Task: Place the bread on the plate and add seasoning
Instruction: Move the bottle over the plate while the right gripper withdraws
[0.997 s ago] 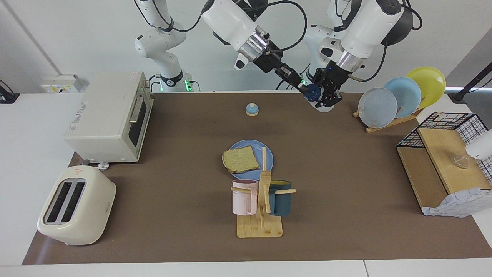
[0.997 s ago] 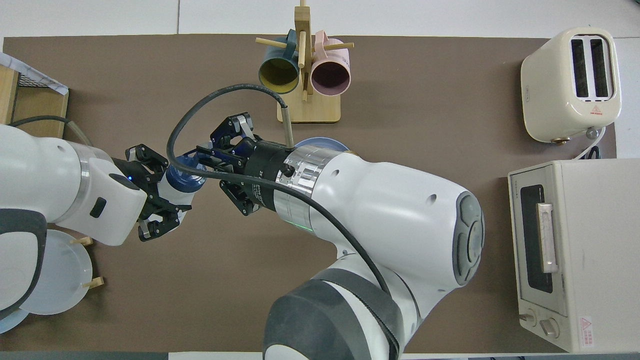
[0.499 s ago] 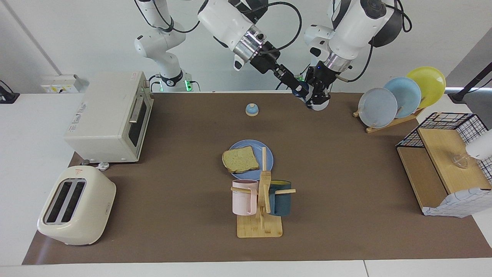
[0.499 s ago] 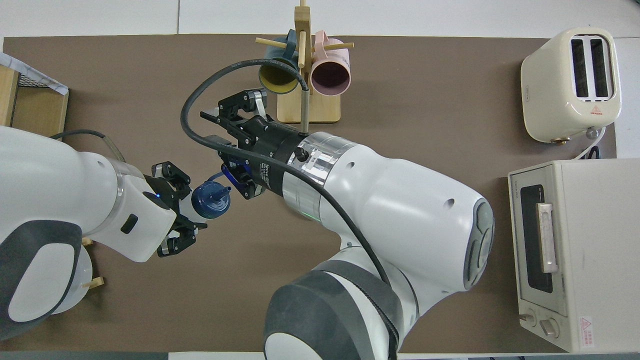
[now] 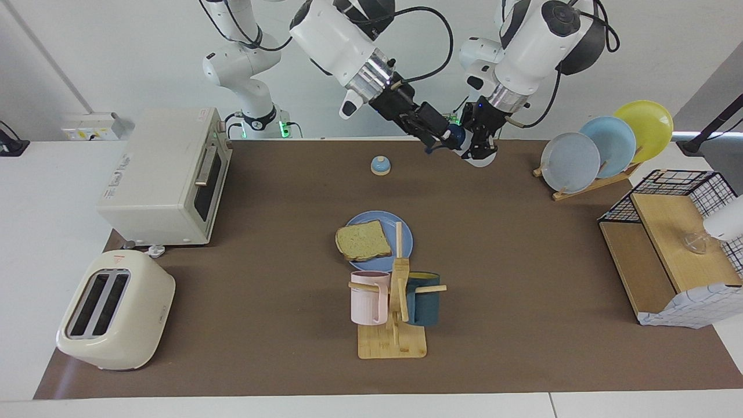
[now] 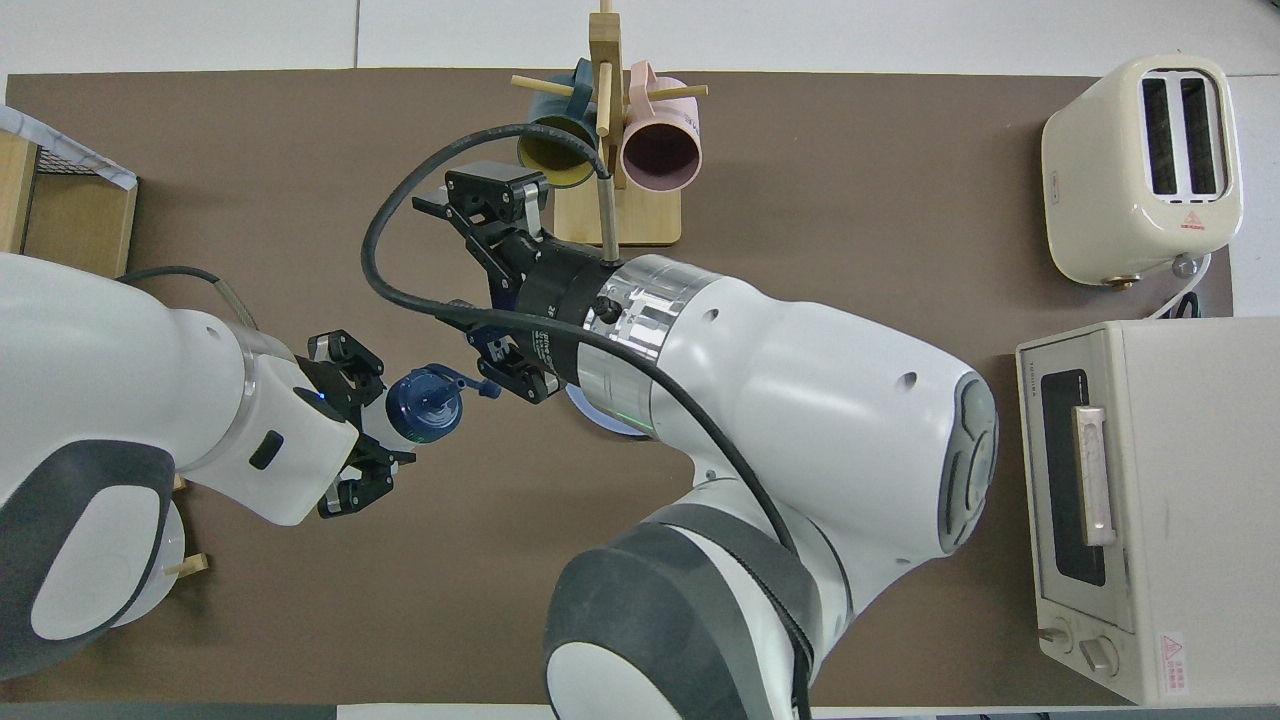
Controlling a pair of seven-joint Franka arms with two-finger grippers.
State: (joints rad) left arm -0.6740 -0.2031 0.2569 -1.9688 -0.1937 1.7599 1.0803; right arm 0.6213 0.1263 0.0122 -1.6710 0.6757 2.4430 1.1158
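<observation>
The bread (image 5: 363, 240) lies flat on the blue plate (image 5: 401, 229) mid-table, next to the mug rack. In the overhead view only a sliver of the plate (image 6: 598, 420) shows under the right arm, and the bread is hidden. The seasoning bottle (image 5: 482, 158), white with a navy cap (image 6: 425, 405), hangs in the air over the table edge nearest the robots. My left gripper (image 6: 385, 425) is shut on its body. My right gripper (image 6: 452, 295) is open just beside the cap, nothing between its fingers; in the facing view the right gripper (image 5: 438, 141) is level with the cap.
A small blue-topped bell (image 5: 380, 165) sits near the robots. The wooden mug rack (image 5: 395, 302) holds two mugs. An oven (image 5: 168, 174) and toaster (image 5: 116, 310) stand at the right arm's end. A plate rack (image 5: 603, 145) and wire basket (image 5: 667, 232) stand at the left arm's end.
My right gripper has let go of the bottle's cap, opened wide and drawn back toward the right arm's end. The left gripper has shifted the bottle slightly toward the robots.
</observation>
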